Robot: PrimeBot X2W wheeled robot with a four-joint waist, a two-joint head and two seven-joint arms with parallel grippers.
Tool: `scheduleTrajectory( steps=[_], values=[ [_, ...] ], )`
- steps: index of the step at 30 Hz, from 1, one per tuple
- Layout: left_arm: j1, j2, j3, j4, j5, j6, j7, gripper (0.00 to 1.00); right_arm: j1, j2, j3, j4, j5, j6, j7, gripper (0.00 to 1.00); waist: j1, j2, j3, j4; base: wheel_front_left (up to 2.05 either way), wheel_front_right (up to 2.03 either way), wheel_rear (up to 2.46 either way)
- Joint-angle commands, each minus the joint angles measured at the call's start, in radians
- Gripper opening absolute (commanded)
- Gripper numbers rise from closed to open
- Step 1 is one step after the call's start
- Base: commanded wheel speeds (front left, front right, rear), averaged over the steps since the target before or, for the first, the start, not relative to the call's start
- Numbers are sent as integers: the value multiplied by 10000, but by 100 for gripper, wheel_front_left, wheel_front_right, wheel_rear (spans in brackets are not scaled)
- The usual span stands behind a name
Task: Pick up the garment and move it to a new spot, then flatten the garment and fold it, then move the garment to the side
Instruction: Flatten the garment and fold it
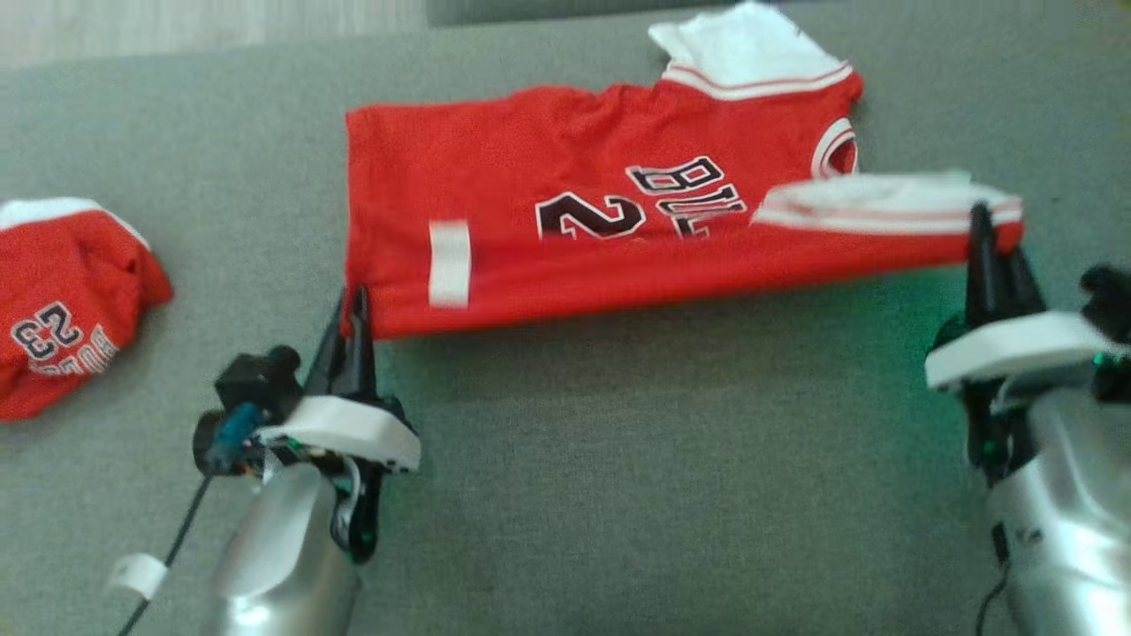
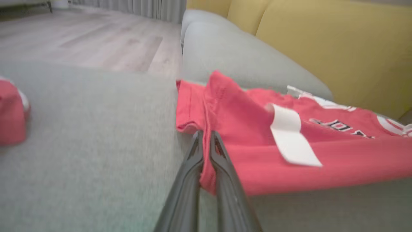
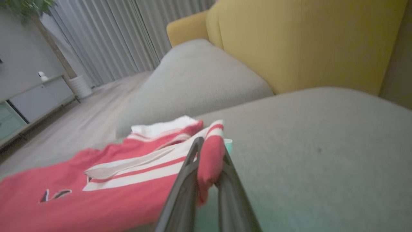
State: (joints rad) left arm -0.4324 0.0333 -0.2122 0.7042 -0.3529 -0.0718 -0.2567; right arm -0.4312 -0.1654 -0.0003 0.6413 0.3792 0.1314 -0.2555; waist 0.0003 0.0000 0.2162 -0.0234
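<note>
Grey seat cushion (image 1: 618, 459) with the red jersey (image 1: 574, 221) on it. A second, crumpled red jersey (image 1: 62, 300) lies well to the left of the left gripper (image 1: 358, 300), apart from it. A yellow backrest (image 2: 322, 42) and wooden floor (image 2: 80, 35) lie beyond the fingertips.

The jersey spans the space between both grippers, its near edge running straight from one pair of jaws to the other and its far part spread ahead of them. It bears black-and-white lettering, striped white trim, and a white label (image 1: 449, 263) just right of the left jaws.

The left jaws are clenched on the hem corner. The right gripper (image 1: 979, 216) is clenched on the bunched, striped shoulder corner.
</note>
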Motion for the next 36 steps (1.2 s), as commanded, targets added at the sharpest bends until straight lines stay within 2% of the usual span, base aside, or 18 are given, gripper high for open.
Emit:
scheduleTrajectory(
  steps=[1, 5, 9, 15, 16, 17, 18, 21, 24, 28, 31, 32, 36],
  values=[
    [-372, 211, 488, -316, 90, -26, -51, 0, -448, -198, 202, -378, 92, -7, -63, 0, -3, 0, -440, 25, 0, 0, 0],
    [-145, 205, 835, -174, 250, -156, -51, 0, -461, -438, 419, -411, 298, -7, -63, 0, -3, 0, -1182, -6, 0, 0, 0],
    [690, 187, 907, 447, 179, -218, -51, 0, 370, -650, 841, -115, 548, -7, -55, 0, -3, 0, -1712, -30, 0, 0, 0],
    [2235, 173, 266, 958, -746, -223, -51, 0, 2106, -845, 1172, 363, 972, -7, -36, 0, -3, 0, -1702, -28, 0, 0, 0],
    [2319, 173, 186, 915, -852, -166, -51, 4, 2219, -844, 1199, 390, 1003, -7, -36, 38, -3, 0, -1634, -28, 0, 0, 0],
    [2363, 172, 128, 840, -904, -97, -51, 46, 2281, -839, 1218, 397, 1036, -7, -37, 100, -3, 0, -1549, -28, 0, 0, 0],
    [2381, 172, 77, 802, -985, -45, -51, 100, 2301, -836, 1247, 391, 1054, -7, -38, 100, -3, 0, -1460, -25, 0, 0, 0],
    [2118, 171, -13, 569, -890, 95, -51, 100, 2121, -856, 1288, 258, 1005, -7, -43, 100, -3, 0, -1226, -8, 0, 0, 0],
    [1507, 198, -14, 336, -343, 144, -51, 100, 1714, -880, 1271, 28, 892, -7, -49, 100, -3, 0, -989, 33, 0, 0, 0],
    [37, 637, -148, 809, 122, -28, 28, 100, 961, -940, 1406, -171, 664, -7, -33, 100, -3, 0, -610, 99, 0, 0, 0],
    [-1329, 1049, -368, 1286, 243, -271, 736, 100, 312, -964, 1603, -222, 549, -7, 44, 100, -3, 0, -290, 116, 0, 0, 0],
    [-1329, 1049, -368, 1286, 243, -271, 736, 100, 312, -964, 1603, -222, 549, -7, 44, 100, -3, 0, -290, 116, 0, 0, 0],
    [-2733, 1574, -685, 1958, 125, -514, 1910, 100, -512, -913, 2053, -175, 479, -7, 165, 100, -3, 0, 167, 25, 0, 0, 0]
  ],
)
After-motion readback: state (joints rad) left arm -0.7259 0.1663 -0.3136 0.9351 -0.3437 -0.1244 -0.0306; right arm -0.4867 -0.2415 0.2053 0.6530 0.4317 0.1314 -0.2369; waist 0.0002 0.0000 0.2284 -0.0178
